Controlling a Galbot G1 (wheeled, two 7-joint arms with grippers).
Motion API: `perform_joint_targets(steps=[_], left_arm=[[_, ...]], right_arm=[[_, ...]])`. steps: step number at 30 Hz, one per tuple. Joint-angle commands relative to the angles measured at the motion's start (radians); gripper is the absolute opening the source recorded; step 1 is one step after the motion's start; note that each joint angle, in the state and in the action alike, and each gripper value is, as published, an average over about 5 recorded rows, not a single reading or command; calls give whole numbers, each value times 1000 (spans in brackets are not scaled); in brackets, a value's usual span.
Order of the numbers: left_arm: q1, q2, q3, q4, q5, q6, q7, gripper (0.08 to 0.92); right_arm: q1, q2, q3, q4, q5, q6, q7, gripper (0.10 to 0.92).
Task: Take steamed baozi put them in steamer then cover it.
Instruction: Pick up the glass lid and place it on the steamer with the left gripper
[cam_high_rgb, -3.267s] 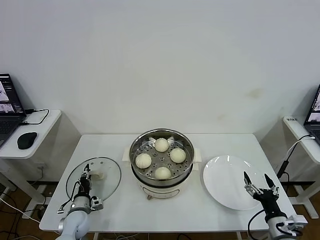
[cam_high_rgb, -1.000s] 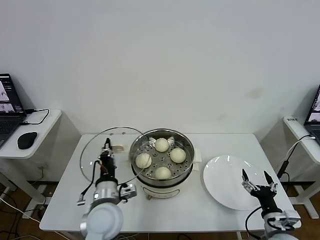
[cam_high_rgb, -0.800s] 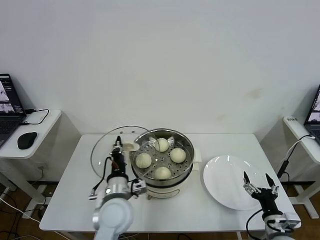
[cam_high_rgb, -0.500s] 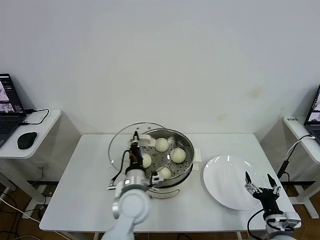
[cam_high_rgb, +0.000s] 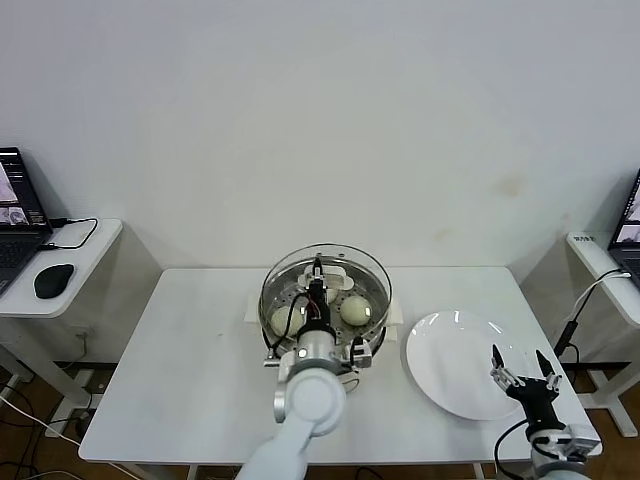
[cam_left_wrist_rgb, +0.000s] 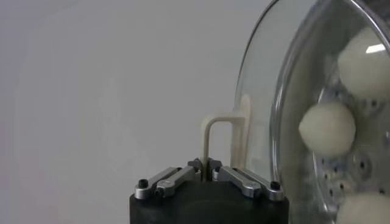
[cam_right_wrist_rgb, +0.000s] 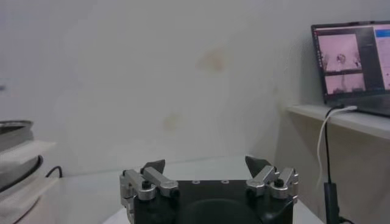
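Left gripper (cam_high_rgb: 317, 268) pinched tight on the cream handle (cam_left_wrist_rgb: 220, 141) of the glass lid (cam_high_rgb: 325, 283), lid directly beneath it over the steamer (cam_high_rgb: 325, 345). Steamed baozi (cam_high_rgb: 353, 309) sit on the tray under the glass (two plainly visible, others hidden by the arm). Right gripper (cam_high_rgb: 530, 369) idle, fingers spread, empty, white plate (cam_high_rgb: 450, 360) just left of it.

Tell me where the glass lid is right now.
In the head view, the lid is at the table's middle, over the steamer and its baozi, held by its handle in the left gripper.
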Motion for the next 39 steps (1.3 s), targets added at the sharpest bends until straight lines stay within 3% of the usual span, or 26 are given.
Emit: perform_joint_targets(steps=[1, 39], left_arm=[[-27, -24, 46, 76, 12, 13, -8, 135], [24, -20, -25, 87, 5, -5, -51, 135]], right_arm=[[4, 5, 0, -4, -5, 1, -1, 822], [5, 3, 2, -7, -8, 5, -8, 822]])
